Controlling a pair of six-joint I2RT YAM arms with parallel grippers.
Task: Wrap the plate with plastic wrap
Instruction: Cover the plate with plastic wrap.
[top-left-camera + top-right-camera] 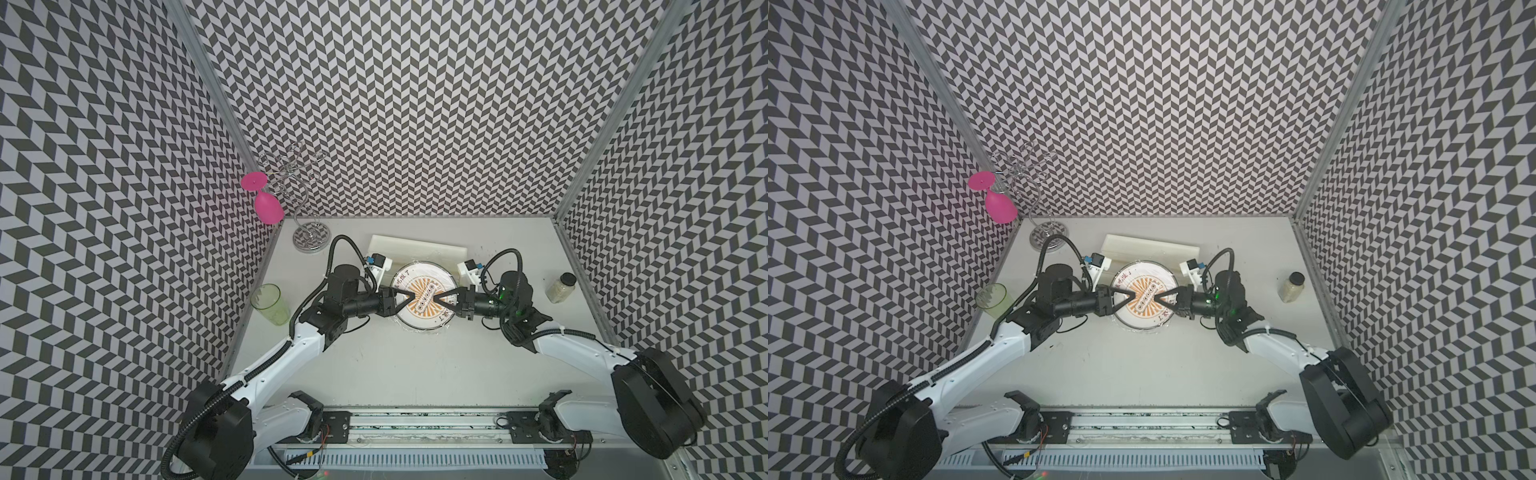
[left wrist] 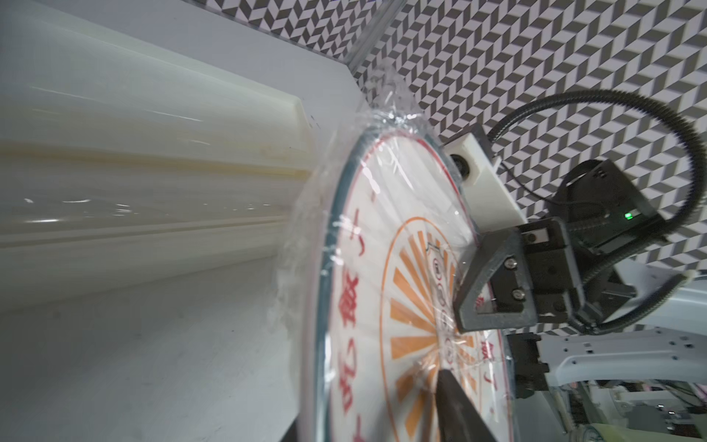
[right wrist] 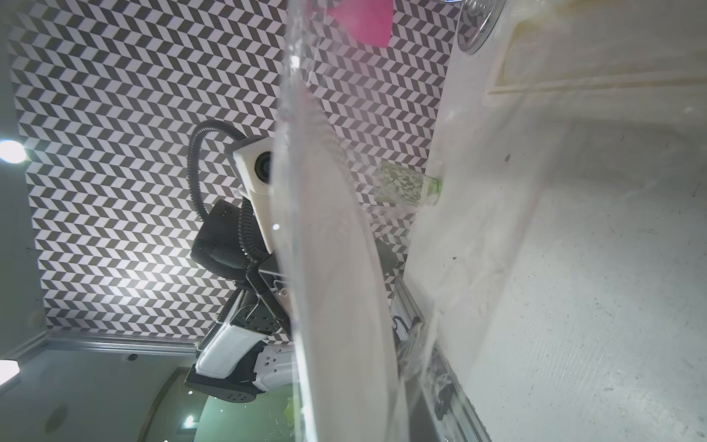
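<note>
Just in front of the dispenser box (image 1: 417,246) the plate (image 1: 419,323) is seen held up above the table, with plastic wrap (image 2: 302,264) already laid over it. Risks, from the box's left end: the left gripper (image 1: 410,296) is held over the plate's centre with its tips looking pinched together. Whether film is caught between them cannot be told. If the gripper is lifted with film stuck to it, the sheet is likely to be dragged off the rim. Toward the box's right end, the right gripper (image 1: 438,300) is clenched too, its fingers gripping the plate's right rim. A hard push could tear the film or slide the plate. The two tips are close and could be knocked together. Film may be joined to the box, so the box could be shifted by a pull. Appearance: a white plate with thin dark rim, red characters and orange sunburst. The film is glossy, bunched and crinkled at the rim facing the box, with a loose skirt hanging in the air. The edges are judged not yet tucked under.
</note>
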